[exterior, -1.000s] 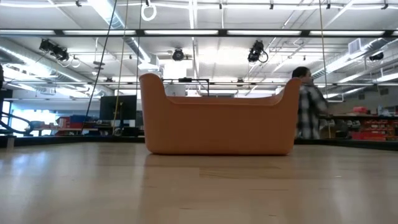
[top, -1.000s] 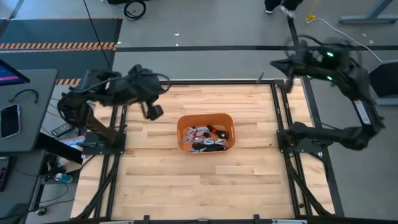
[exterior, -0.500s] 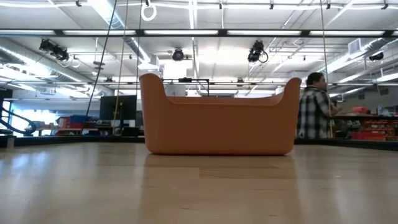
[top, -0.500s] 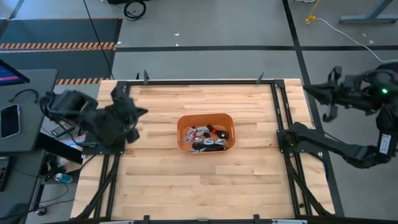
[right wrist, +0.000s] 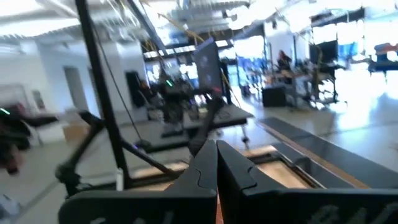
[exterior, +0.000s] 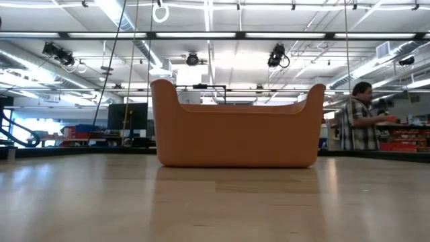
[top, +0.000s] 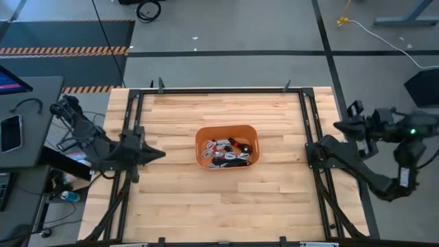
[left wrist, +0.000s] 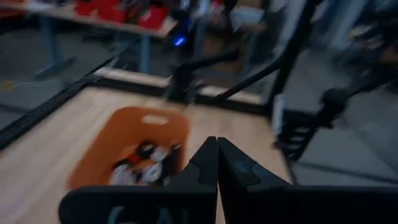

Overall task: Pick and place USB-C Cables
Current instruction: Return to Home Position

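Observation:
The USB-C cables [top: 228,152], white and black coiled bundles with a bit of red, lie piled inside an orange bin [top: 202,137] at the table's middle. In the left wrist view the cables [left wrist: 148,167] show inside the bin [left wrist: 124,134]. The low view shows only the bin's outer wall [exterior: 236,134]; the cables are hidden. My left gripper [top: 159,154] [left wrist: 217,152] is shut and empty, parked at the table's left edge and pointing at the bin. My right gripper [top: 337,125] [right wrist: 216,155] is shut and empty, past the table's right edge.
Black frame rails [top: 219,90] run along the table's far, left and right edges. Bare wood [top: 219,206] lies all around the bin. A desk with a phone [top: 10,132] stands left of the table. A person [exterior: 363,124] stands in the room beyond.
Both arms have swung back from over the table's far part. The left one has gone toward the left edge and folded low there; the right one has moved right, past the right edge. The bin and cables have stayed put. The person in the room has walked right.

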### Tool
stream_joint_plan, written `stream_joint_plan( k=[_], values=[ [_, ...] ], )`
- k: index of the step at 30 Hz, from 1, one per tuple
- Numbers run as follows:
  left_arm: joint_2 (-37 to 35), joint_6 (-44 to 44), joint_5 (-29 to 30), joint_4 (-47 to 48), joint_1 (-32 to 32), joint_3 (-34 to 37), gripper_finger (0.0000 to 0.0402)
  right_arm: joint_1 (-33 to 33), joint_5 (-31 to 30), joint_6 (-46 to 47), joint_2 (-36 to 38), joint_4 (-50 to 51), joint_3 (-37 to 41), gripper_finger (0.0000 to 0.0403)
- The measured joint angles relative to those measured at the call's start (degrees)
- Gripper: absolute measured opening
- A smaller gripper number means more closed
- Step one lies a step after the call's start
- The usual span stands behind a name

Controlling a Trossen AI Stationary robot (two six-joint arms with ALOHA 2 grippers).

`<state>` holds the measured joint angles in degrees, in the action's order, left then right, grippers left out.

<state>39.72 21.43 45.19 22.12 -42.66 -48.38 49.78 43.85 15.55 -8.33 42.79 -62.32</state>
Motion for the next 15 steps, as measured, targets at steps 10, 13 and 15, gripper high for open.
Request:
stream_joint_plan(
  k=[10,13,15],
  values=[
    [-14.0,-3.7,-7.9,-19.5,0.1,20.6,0.0003,6.7,10.2,10.0,6.0,-6.0,9.6,0.0],
    [-17.5,0.1,-8.1,-19.3,0.1,25.1,0.0003,8.4,11.9,10.0,6.9,-5.8,11.7,0.0],
    [-19.7,2.9,-8.0,-19.4,0.1,28.2,0.0003,8.9,13.1,10.4,7.7,-5.7,13.3,0.0]
  ],
)
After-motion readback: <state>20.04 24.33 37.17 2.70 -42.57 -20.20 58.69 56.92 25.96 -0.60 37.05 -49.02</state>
